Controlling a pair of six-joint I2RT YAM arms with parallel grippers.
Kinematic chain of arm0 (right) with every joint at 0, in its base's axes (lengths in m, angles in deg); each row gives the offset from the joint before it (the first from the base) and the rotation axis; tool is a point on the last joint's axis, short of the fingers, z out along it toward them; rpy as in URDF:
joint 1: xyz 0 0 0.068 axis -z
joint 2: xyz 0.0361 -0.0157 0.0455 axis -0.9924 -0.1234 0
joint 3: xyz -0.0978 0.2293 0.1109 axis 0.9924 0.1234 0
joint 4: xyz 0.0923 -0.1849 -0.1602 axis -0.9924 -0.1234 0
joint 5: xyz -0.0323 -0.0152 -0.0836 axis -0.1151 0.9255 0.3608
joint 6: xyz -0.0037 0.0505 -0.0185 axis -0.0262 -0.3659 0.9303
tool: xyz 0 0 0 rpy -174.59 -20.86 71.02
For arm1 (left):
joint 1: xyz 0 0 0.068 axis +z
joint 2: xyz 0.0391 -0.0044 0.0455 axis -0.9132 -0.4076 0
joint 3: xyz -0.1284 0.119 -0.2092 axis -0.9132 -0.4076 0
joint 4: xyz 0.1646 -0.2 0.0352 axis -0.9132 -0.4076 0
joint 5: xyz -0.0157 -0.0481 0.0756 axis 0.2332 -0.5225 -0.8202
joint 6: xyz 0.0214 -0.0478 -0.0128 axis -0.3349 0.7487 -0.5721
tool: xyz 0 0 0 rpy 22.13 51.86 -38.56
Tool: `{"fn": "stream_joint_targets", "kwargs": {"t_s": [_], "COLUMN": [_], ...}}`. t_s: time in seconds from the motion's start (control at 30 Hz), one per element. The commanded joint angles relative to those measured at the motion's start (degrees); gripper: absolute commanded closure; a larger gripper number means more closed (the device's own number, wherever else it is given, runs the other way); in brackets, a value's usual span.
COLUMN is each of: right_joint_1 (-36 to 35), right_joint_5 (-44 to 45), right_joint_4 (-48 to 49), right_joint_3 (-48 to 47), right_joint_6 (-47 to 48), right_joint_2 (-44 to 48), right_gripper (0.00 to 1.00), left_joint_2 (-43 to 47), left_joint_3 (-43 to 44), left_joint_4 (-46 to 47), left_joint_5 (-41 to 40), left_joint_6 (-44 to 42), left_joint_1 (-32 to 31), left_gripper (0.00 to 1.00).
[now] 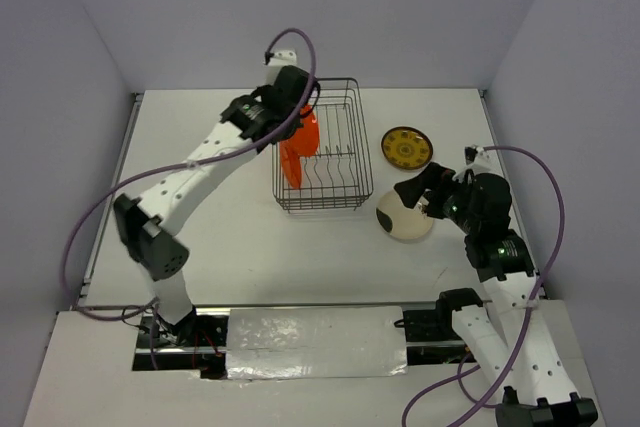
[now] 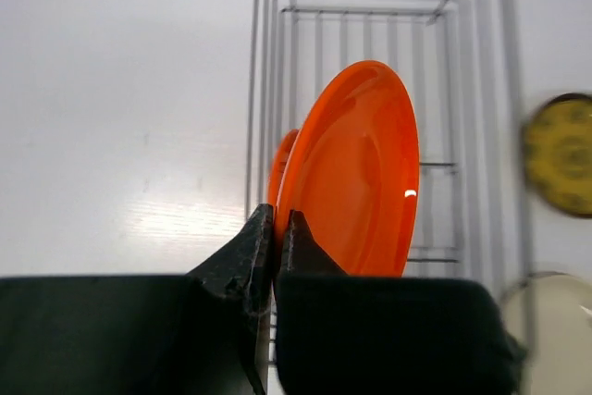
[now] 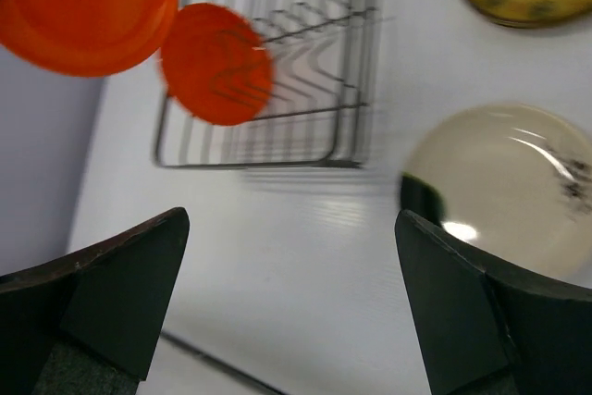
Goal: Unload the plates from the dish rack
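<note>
Left gripper [image 2: 275, 233] — clenched on the rim of the upright orange-red plate [image 2: 356, 173] at the left side of the wire dish rack [image 1: 335, 172]. A second orange disc [image 3: 217, 62] sits behind the rack's wires. Right gripper [image 3: 291, 219] — fingers spread wide, empty, held well higher than the cream plate [image 3: 504, 187], which lies flat on the table [image 1: 230, 227]. The yellow patterned plate [image 1: 406, 148] lies flat to the right of the rack.

White tbl [image 1: 230, 247], lilac walls [image 1: 300, 7], soft even light
</note>
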Motion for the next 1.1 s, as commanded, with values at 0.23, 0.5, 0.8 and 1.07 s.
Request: {"fn": "stream_joint_targets", "kwargs": {"t_s": [0.23,0.5,0.8,1.07], "right_joint_1": [-2.8,-10.1,-14.6,-14.5], "right_joint_5": [-27.0,-25.7,-16.8,-11.0], "right_joint_4": [31.9,34.2,23.1,17.3], "right_joint_3": [2.3,2.1,0.7,10.8], "right_joint_6": [-11.8,-12.8,-7.7,-6.9], "right_joint_2": [-0.7,-6.6,-10.5,-6.1], "right_gripper": [0.00,0.22,1.00,1.00], "left_joint_2": [35.1,39.7,37.3,35.0], "left_joint_3": [-37.3,-49.0,-48.7,-39.2], "left_joint_4": [36.2,49.5,46.1,15.5], "left_joint_5": [39.7,59.7,57.3,16.1], "left_joint_6": [2.0,7.7,6.3,5.4], "left_joint_1": [-0.5,-0.1,0.3,1.4], "left_gripper": [1.00,0.95,0.80,0.00]}}
